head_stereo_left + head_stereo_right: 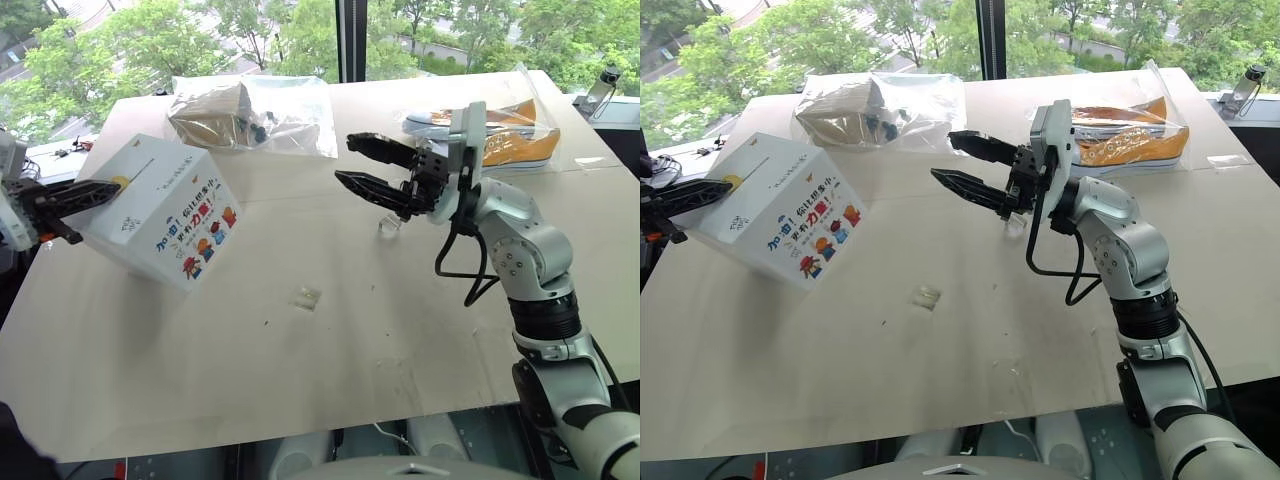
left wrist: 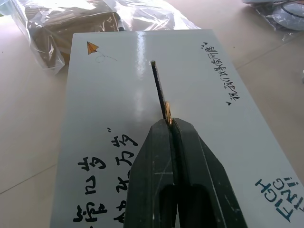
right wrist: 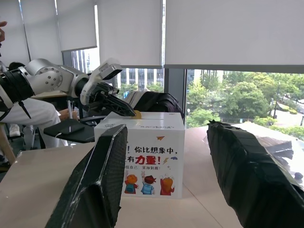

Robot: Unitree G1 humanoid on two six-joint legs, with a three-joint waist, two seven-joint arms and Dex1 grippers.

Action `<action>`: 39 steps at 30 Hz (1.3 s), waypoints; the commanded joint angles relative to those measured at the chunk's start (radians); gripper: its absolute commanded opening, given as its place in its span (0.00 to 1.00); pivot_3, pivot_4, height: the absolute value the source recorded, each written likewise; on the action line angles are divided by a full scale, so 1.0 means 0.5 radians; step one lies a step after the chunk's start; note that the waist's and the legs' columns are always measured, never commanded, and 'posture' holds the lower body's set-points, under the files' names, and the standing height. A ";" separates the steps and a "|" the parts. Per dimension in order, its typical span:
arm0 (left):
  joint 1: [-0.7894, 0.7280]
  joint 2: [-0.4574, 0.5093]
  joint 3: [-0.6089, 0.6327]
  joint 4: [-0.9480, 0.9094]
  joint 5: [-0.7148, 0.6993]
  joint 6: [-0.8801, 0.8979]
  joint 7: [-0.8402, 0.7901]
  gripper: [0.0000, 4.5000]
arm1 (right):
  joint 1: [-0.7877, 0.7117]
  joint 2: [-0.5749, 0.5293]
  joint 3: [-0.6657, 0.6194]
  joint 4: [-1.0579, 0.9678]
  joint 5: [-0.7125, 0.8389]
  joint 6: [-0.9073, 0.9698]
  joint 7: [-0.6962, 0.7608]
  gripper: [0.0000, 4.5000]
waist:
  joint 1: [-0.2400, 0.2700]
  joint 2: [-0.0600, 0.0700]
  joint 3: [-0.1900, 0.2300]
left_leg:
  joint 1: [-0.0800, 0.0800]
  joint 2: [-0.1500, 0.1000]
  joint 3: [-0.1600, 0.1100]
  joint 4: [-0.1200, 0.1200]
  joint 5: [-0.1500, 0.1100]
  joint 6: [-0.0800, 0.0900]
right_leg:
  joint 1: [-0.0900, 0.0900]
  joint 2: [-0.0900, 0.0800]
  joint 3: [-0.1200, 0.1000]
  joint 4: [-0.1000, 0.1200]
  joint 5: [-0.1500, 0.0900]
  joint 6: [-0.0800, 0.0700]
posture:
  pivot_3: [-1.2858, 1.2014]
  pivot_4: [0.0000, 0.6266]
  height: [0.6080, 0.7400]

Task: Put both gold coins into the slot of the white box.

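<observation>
From the head camera, the white box (image 1: 160, 210) sits on the worktop (image 1: 330, 330) at the robot's left, with the left end effector (image 1: 108, 187) at its top face, while the right end effector (image 1: 350, 160) hangs spread and empty above mid-worktop. The left wrist view shows its fingers (image 2: 159, 156) pressed together, pinching a gold coin (image 2: 167, 111) edge-on at the slot (image 2: 158, 85). The right wrist view, between its parted fingers (image 3: 102, 171), shows that coin on top of the box.
</observation>
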 commanded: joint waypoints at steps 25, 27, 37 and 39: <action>1.170 -0.430 0.570 -1.931 -0.526 0.130 -0.073 0.62 | 0.406 -0.113 0.623 0.258 -0.642 -0.475 0.321 0.64 | -0.042 -0.004 0.000 | 0.002 0.001 0.005 0.001 -0.001 0.002 | -0.004 -0.002 0.001 0.003 0.000 0.000 | 0.52 0.24 1.00; 1.324 -0.519 0.481 -2.015 -0.402 0.063 0.024 0.62 | 0.407 -0.067 0.666 0.311 -0.693 -0.523 0.333 0.64 | -0.044 -0.001 -0.001 | 0.005 0.004 0.005 0.000 -0.001 0.001 | -0.003 0.001 0.002 0.003 0.002 -0.003 | 0.52 0.24 1.00; 1.752 -0.764 0.294 -2.027 -0.084 -0.179 0.158 0.62 | 0.381 0.123 0.758 0.556 -0.919 -0.601 0.225 0.64 | 0.016 -0.004 -0.002 | 0.007 0.004 0.005 0.002 -0.001 0.000 | 0.003 0.003 -0.002 -0.001 0.006 -0.009 | 0.52 0.24 1.00; 1.785 -0.734 0.300 -2.026 -0.069 -0.187 0.134 0.62 | 0.379 0.146 0.757 0.570 -0.941 -0.585 0.204 0.64 | 0.018 -0.004 -0.002 | 0.006 0.004 0.004 0.002 -0.001 0.000 | 0.003 0.003 -0.002 -0.001 0.006 -0.009 | 0.52 0.24 1.00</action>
